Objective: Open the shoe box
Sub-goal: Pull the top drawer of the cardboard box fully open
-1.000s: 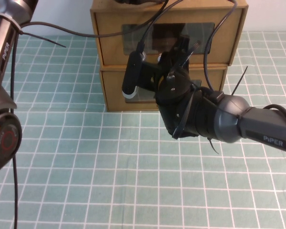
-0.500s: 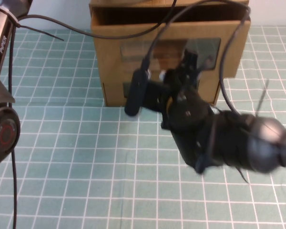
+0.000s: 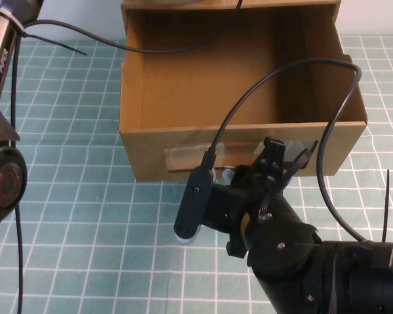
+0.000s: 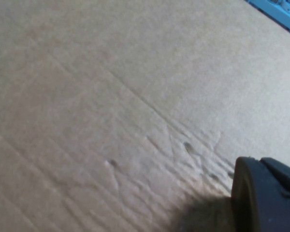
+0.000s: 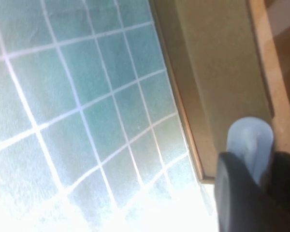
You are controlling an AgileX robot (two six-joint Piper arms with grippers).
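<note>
The cardboard shoe box is a drawer unit at the back of the table. Its drawer [image 3: 150,147] stands pulled far out towards me, with a bare brown inside. My right gripper [image 3: 275,157] is at the middle of the drawer's front wall, shut on a pale pull tab [image 5: 249,137] that sits between its dark fingers [image 5: 232,193]. The drawer front [image 5: 217,72] fills one side of the right wrist view. My left gripper [image 4: 263,195] rests close against plain cardboard [image 4: 111,96]; in the high view only part of the left arm [image 3: 0,131] shows, not its gripper.
A teal tiled mat [image 3: 85,229] covers the table. Black cables [image 3: 285,75] loop over the open drawer. The right arm's wrist camera [image 3: 193,206] hangs just in front of the drawer's front wall.
The drawer was shut in the box a second ago. My right gripper has drawn back towards me with the tab, and the drawer has slid far out.
</note>
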